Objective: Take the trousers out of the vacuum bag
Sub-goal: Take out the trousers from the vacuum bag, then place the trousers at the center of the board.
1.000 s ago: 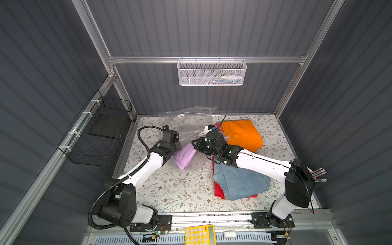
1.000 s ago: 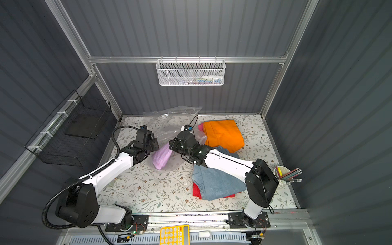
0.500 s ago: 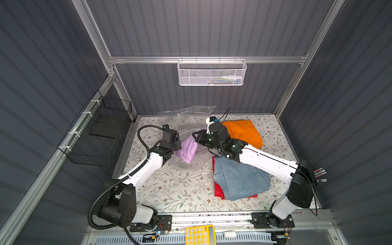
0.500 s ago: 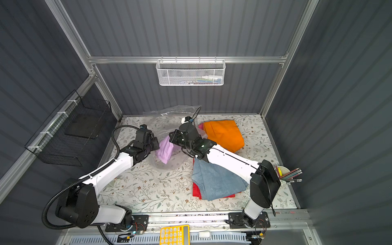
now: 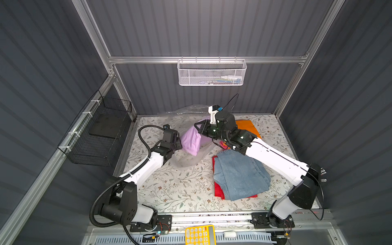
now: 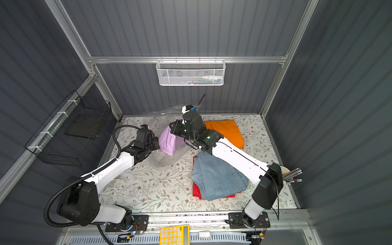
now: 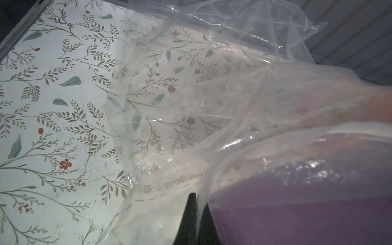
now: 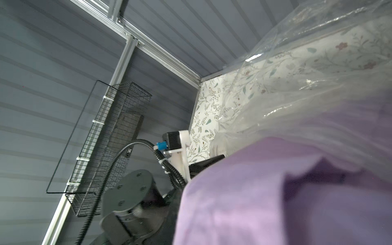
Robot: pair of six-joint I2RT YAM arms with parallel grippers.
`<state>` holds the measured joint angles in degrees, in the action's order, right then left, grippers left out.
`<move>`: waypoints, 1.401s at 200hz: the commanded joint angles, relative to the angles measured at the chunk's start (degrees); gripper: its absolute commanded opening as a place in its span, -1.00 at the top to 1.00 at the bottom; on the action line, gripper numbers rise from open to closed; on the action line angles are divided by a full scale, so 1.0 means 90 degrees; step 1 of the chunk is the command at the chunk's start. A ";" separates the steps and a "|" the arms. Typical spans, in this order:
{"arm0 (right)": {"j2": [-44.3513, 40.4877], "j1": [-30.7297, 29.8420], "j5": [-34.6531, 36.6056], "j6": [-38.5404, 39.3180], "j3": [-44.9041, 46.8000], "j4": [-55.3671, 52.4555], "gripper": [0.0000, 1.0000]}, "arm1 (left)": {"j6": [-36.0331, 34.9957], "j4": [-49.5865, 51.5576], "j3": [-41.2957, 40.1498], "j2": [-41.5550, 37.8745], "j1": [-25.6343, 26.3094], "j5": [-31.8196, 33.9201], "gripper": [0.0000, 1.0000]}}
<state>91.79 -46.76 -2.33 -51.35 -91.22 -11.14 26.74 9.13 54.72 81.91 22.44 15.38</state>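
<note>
**Lilac trousers held partway out of the vacuum bag**

Item 1. Vacuum bag (image 5: 184, 163) (image 6: 165, 161): clear and crinkled. It is laid on the floral worktop (image 5: 169, 191) between the two arms, and its far end is crumpled against the back wall. A fold of its film is gripped by the left end effector (image 5: 177, 147) (image 6: 156, 146). In the left wrist view the black fingers (image 7: 187, 222) are seen pressed together on the plastic (image 7: 191, 106).

Item 2. Lilac trousers (image 5: 191, 140) (image 6: 167, 142): folded and raised off the worktop. They are clamped at their upper edge by the right end effector (image 5: 198, 128) (image 6: 174, 127), whose fingertips are hidden by the cloth. The upper part is shown clear of the bag in both top views. In the right wrist view the cloth (image 8: 275, 201) is partly draped by the film (image 8: 297, 95). In the left wrist view it (image 7: 297, 212) is seen through the plastic.

Item 3. Orange trousers (image 5: 247, 127) (image 6: 227, 131): laid flat near the back wall, outside the bag and partly covered by the right arm.

Item 4. Denim trousers (image 5: 239, 174) (image 6: 216, 176): laid on top of the red trousers (image 5: 218, 188) (image 6: 196, 191) at the near right of the worktop, outside the bag.

Item 5. Fixtures: a white mesh basket (image 5: 212, 74) is hung on the back rail. A black wire basket (image 5: 101, 135) (image 8: 110, 148) is mounted on the left wall. A yellow calculator (image 5: 199, 234) is placed in front of the arm bases.
</note>
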 commanded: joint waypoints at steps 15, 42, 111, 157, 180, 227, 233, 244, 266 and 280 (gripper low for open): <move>-0.0553 0.0196 -0.0298 0.0171 -0.0588 0.0516 1.00 | 0.0046 -0.0021 0.0060 0.0148 -0.0020 -0.0047 1.00; -0.0571 0.0187 -0.0466 0.0121 -0.0849 0.0437 1.00 | 0.0047 -0.0018 0.0058 0.0234 -0.0018 -0.0015 1.00; -0.0450 0.0213 -0.0451 0.0370 -0.1701 0.0279 1.00 | 0.0095 -0.0055 0.0059 0.0419 -0.0020 0.0027 1.00; 0.0106 0.0312 -0.0336 0.0407 -0.2434 0.0433 1.00 | 0.0115 -0.0014 0.0068 0.0410 -0.0018 0.0033 1.00; 0.0431 0.0336 -0.0355 0.0342 -0.2862 0.0502 1.00 | 0.0105 0.0026 0.0080 0.0370 -0.0014 0.0067 1.00; 0.0667 0.0625 -0.0507 0.0364 -0.3693 0.0397 1.00 | 0.0033 0.0079 0.0058 0.0469 -0.0022 0.0156 1.00; 0.0610 0.0670 -0.0515 0.0392 -0.3702 0.0419 1.00 | 0.0028 0.0072 0.0052 0.0497 -0.0022 0.0191 1.00; 0.0467 0.0736 -0.0490 0.0489 -0.3701 0.0454 1.00 | 0.0029 0.0052 0.0042 0.0565 -0.0022 0.0232 1.00; 0.0150 0.0857 -0.0441 0.0675 -0.3634 0.0458 1.00 | 0.0041 0.0043 0.0057 0.0719 -0.0022 0.0271 1.00; -0.0130 0.0987 -0.0426 0.0710 -0.3431 0.0542 1.00 | 0.0043 0.0035 0.0062 0.0796 -0.0022 0.0289 1.00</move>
<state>97.47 -39.20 -6.11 -47.29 -121.08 -13.74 27.22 8.51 54.74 87.68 22.44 16.64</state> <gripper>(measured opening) 0.091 0.047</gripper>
